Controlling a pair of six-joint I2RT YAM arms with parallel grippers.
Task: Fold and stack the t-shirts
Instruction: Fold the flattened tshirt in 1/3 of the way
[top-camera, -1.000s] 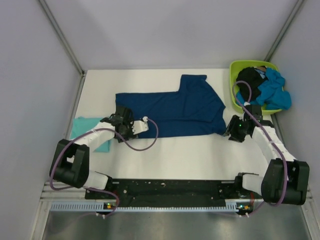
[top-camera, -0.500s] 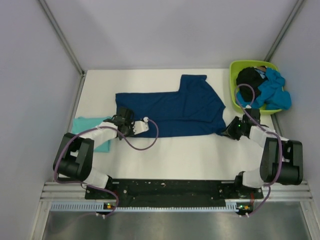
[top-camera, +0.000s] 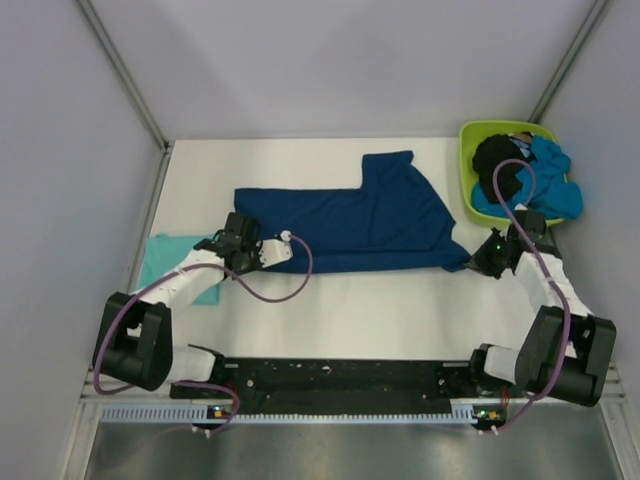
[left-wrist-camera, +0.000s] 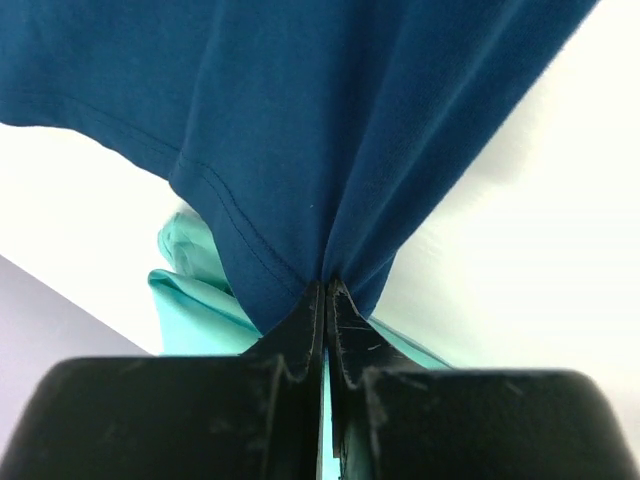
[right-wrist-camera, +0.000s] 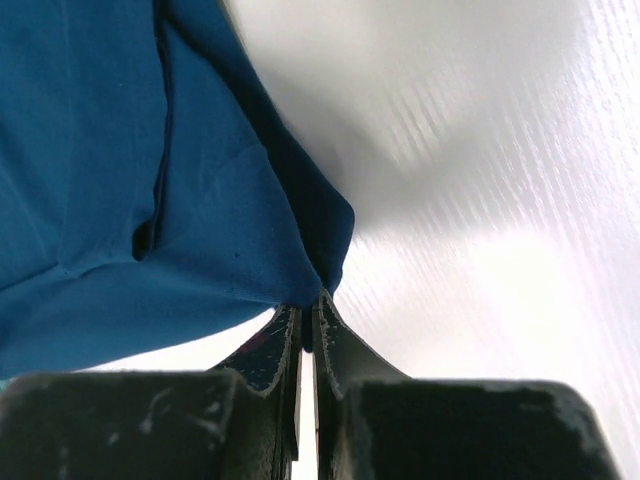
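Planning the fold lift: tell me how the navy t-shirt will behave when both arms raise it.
Likely floppy: the navy t-shirt bunches into pleats where the left end effector pinches its corner, so the middle should sag. Probably light for its size: the right end effector holds another corner by only a thin pinch of cloth.
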